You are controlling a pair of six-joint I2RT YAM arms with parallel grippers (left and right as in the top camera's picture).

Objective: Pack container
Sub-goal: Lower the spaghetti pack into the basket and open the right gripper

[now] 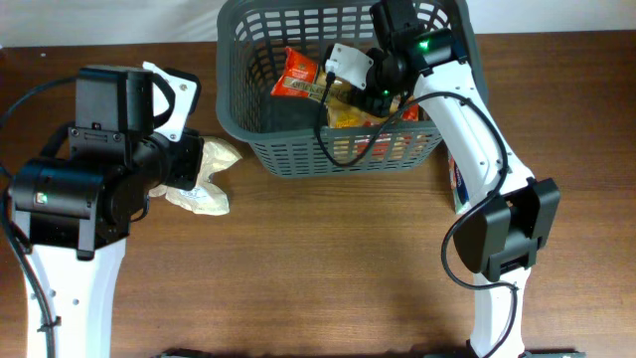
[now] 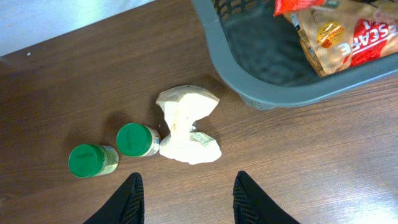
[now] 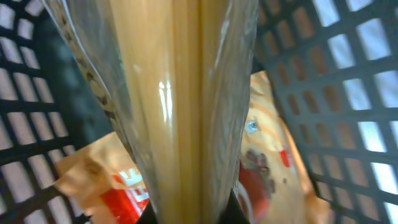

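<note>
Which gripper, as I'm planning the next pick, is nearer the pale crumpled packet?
Left. The left gripper hovers open by the pale packet; the right gripper is inside the basket, gripping a pasta packet.

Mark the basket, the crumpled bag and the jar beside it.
Dark grey plastic lattice basket (image 2: pixel 292 93): left wrist view, rim.
Crumpled cream bag (image 2: pixel 186 127): left wrist view, middle.
Green-lidded jar (image 2: pixel 135 139) beside it: left wrist view, lid.

Two green-lidded jars (image 2: pixel 93 160), one cream bag (image 2: pixel 186 124), one spaghetti packet (image 3: pixel 180 106), one basket (image 2: pixel 292 94)
</note>
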